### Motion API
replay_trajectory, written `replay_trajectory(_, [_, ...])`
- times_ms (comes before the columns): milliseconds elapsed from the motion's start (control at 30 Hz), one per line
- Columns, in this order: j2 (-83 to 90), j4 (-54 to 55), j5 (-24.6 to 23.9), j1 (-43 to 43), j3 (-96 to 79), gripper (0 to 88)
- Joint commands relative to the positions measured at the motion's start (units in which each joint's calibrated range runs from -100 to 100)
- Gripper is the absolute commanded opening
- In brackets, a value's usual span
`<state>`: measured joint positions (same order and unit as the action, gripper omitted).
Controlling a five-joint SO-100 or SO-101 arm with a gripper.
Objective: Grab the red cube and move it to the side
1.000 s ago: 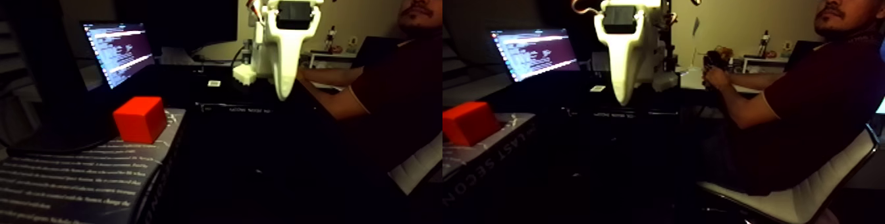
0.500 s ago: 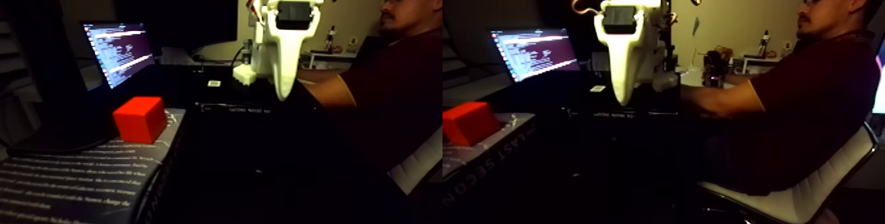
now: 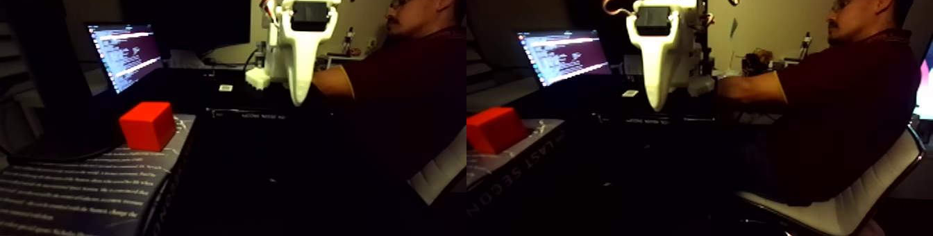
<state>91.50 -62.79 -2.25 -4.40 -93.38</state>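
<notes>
Your red cube [image 3: 146, 125] sits on the cover of a closed book [image 3: 83, 187], near that book's far right corner as the left half of the fixed view shows it; the right half shows the cube again at its left edge, on the same book. Nothing touches it.

Your pincer [image 3: 298, 100] hangs upright above the dark counter [image 3: 278, 148], well apart from the cube and to its right in this view, with its white tip pointing down. Only one tapering white finger reads clearly against the dark, so you cannot tell whether the jaws are parted or pressed together. It carries nothing that can be seen.

No containers can be made out on the counter. Behind the cube an open laptop [image 3: 125, 55] glows with lines of text, and a larger dark monitor [image 3: 201, 13] stands behind it. The room is dim, with a pale wall at the back. A person [image 3: 847, 107] in a dark shirt sits on a white chair [image 3: 854, 200] at the right, arm stretched toward the arm's base.
</notes>
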Motion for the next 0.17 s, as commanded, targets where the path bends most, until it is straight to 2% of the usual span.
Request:
replay_trajectory(0, [0.26, -0.38, 0.02, 0.32, 0.45, 0.6])
replay_trajectory(133, [0.26, -0.38, 0.02, 0.32, 0.45, 0.6])
